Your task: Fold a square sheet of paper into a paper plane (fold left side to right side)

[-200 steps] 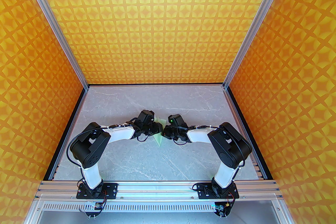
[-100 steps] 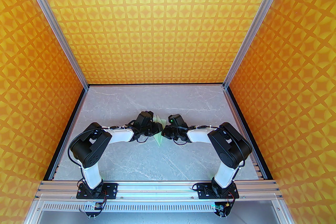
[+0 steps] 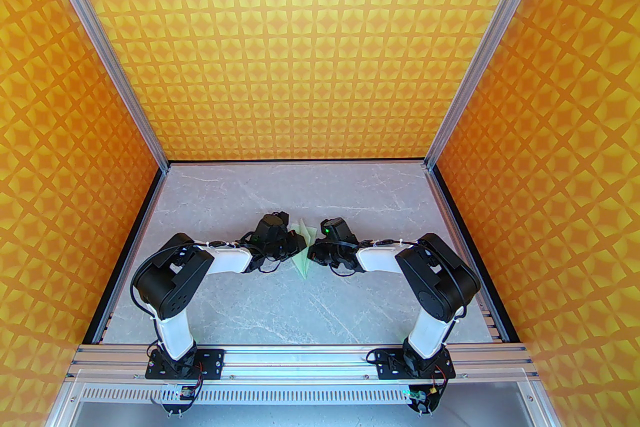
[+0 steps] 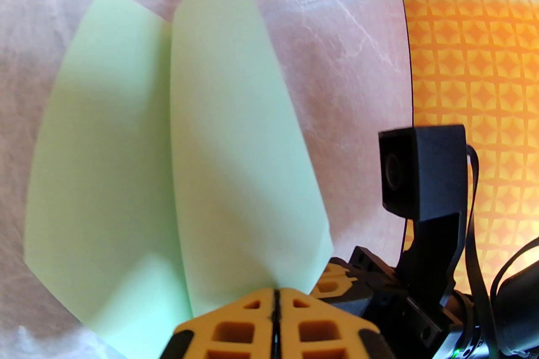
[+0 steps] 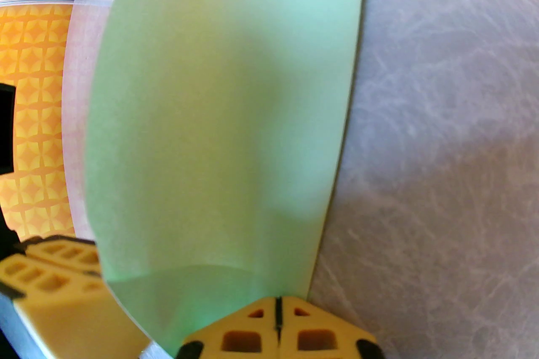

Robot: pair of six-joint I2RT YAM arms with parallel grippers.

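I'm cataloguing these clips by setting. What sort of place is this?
Probably a robot test booth in a lab, not a home: aluminium frame, orange patterned walls on three sides, and a left arm and right arm bolted at a marble-look table's near edge.

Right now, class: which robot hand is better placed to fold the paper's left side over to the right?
Left, probably. The left hand seems shut on a raised flap of the paper; the right hand is shut at its right edge.

Pale mint-green sheet of paper (image 3: 303, 261), folded to a narrow dart, two long flaps, tip nearward, on the table (image 3: 250, 305)
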